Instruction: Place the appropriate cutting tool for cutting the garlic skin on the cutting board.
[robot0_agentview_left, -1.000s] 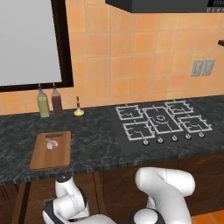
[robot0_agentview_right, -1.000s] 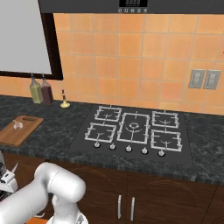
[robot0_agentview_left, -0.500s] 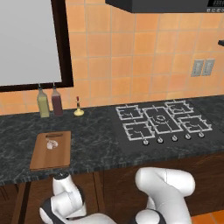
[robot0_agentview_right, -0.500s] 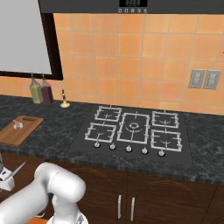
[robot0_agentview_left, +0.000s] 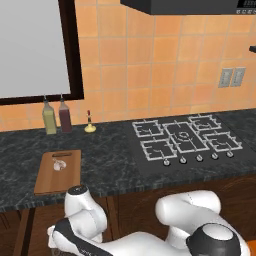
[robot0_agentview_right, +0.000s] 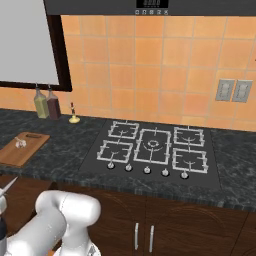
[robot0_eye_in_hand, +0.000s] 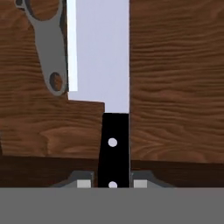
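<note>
I've got the gripper (robot0_eye_in_hand: 109, 183) clenched on the knife (robot0_eye_in_hand: 105, 83) handle; grip sits far back, so the blade could swing before the cutting board (robot0_agentview_left: 58, 171).

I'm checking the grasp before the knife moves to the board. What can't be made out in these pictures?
- Knife: tip cut off by the hand view's top edge.
- Peeler: head cut off at the top.
- Gripper: fingertips cropped by the bottom.
- Garlic on the cutting board: too small for detail in the left base view.
</note>
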